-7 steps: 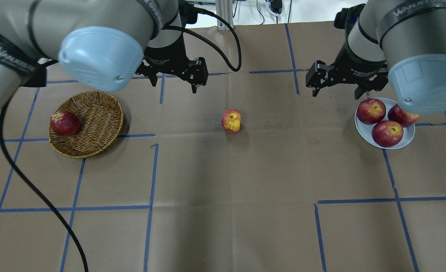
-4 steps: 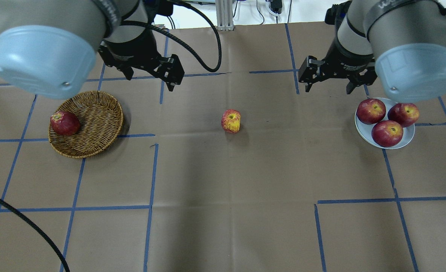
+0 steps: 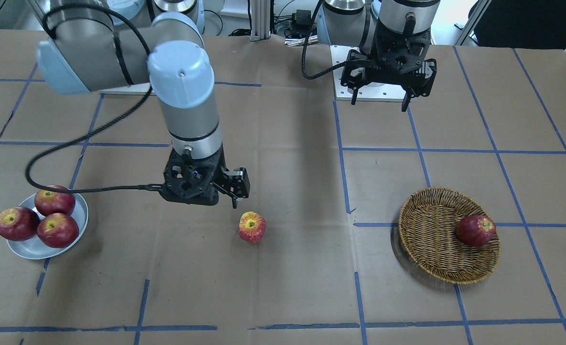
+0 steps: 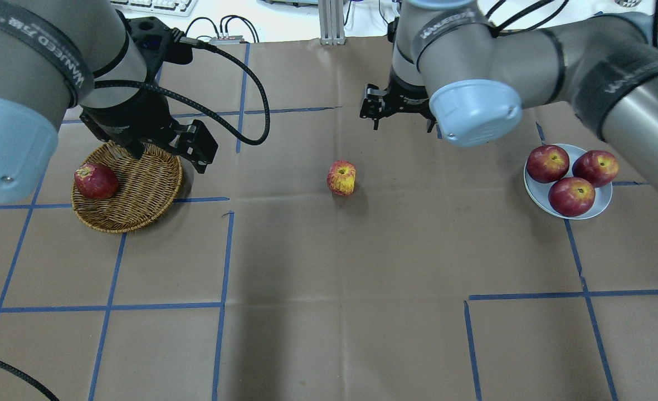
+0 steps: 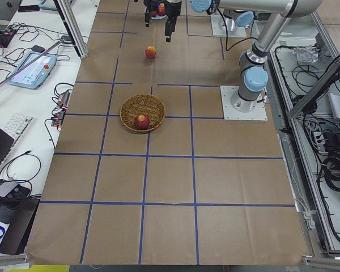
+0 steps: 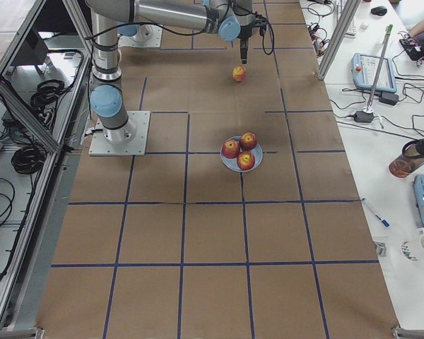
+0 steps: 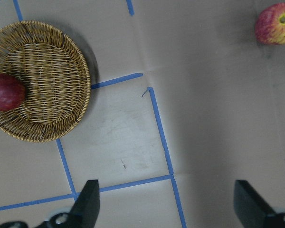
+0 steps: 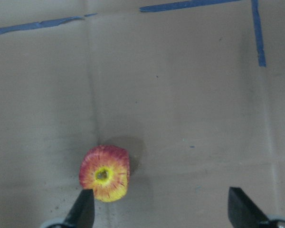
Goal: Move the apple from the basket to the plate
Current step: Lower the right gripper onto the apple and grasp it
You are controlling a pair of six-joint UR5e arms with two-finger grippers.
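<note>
The streaky apple [image 4: 341, 177] with a yellow stem patch lies on the brown paper at mid-table, outside the wicker basket [image 4: 156, 167]. It also shows in the front view [image 3: 252, 226] and the right wrist view [image 8: 104, 173]. The basket holds one dark red apple [image 4: 95, 181]. The pale plate [image 4: 539, 193] at the right holds three dark red apples. My right gripper [image 8: 161, 218] is open and empty, hovering just behind the streaky apple, which sits by one finger [image 8: 83, 211]. My left gripper [image 7: 168, 211] is open and empty, high up to the right of the basket.
Blue tape lines [image 4: 223, 256] grid the paper-covered table. A black cable [image 4: 250, 83] loops from the left wrist. The right arm's elbow cap [image 4: 473, 111] hangs between the streaky apple and the plate.
Both arms have swung to the view's left: the left gripper from mid-table back toward the basket, the right gripper from beside the plate to behind the streaky apple. No object moved.
</note>
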